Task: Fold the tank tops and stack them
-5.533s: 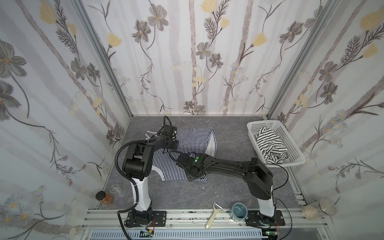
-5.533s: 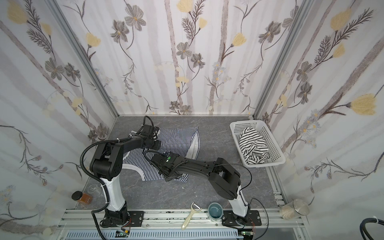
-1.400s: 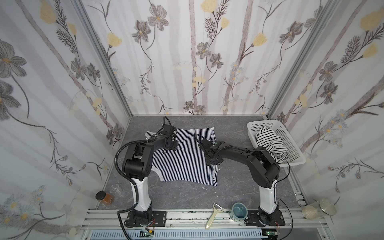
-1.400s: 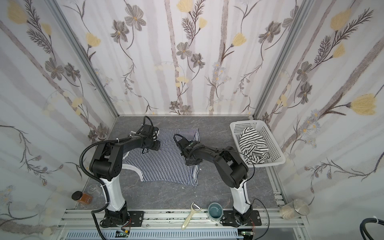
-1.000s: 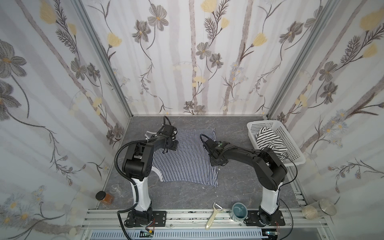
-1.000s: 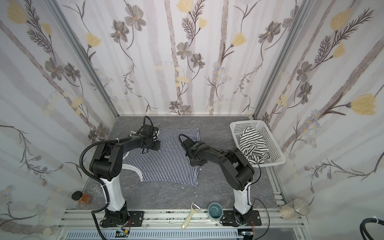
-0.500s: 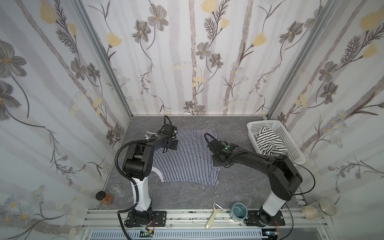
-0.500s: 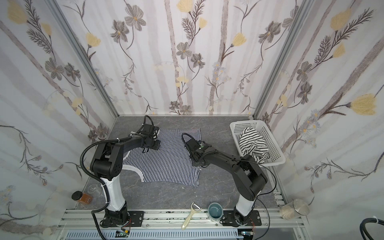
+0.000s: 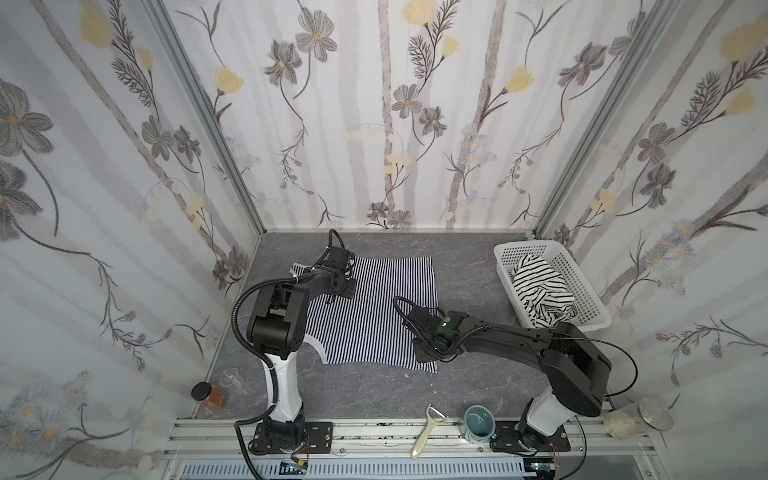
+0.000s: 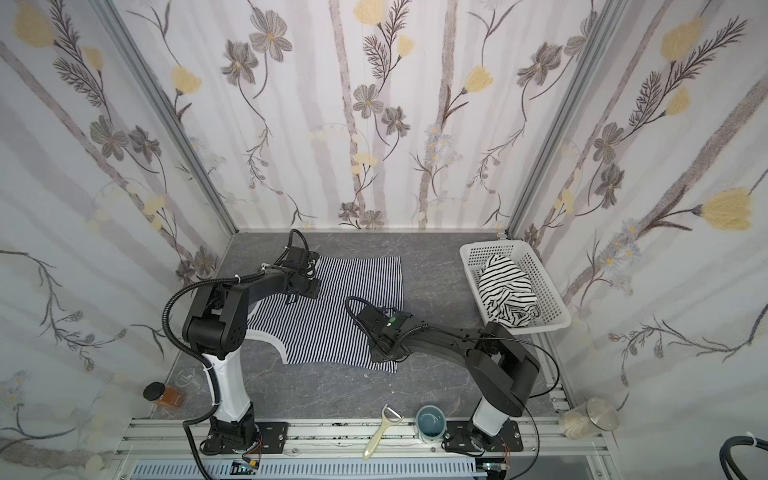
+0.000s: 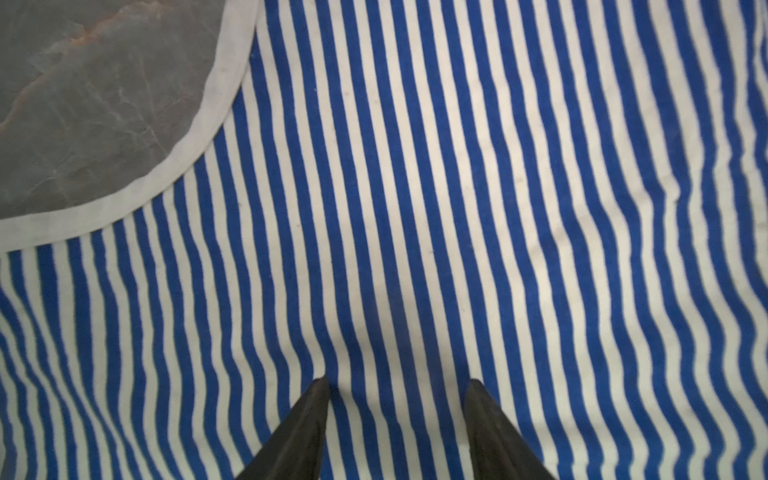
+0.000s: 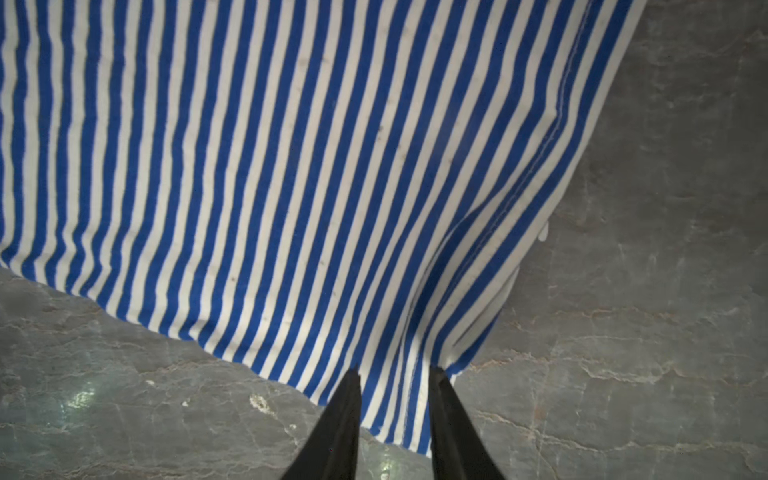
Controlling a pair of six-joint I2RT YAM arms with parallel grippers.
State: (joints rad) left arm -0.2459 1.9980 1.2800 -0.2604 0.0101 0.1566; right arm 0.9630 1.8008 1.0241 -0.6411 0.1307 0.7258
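1. The fingers of the right gripper are held a narrow way apart, astride the front right corner of the navy-striped tank top. Stripes are seen lying flat between them, so no pinch is judged to be made.
2. The fingers of the left gripper are set wider, with nothing gripped between them. Their tips are pressed down on the same top near the white-trimmed armhole. The cloth is probably pinned there so that it is not dragged while its other side is worked.
3. The navy-striped tank top is spread nearly flat and unfolded in the middle of the table. A small pucker is seen by the straddled corner.
4. The black-striped tank top lies crumpled in the white basket, well apart on the right. It is presumably to be taken up once the first top is folded.
5. Folding is judged barely begun, and nothing is stacked yet.
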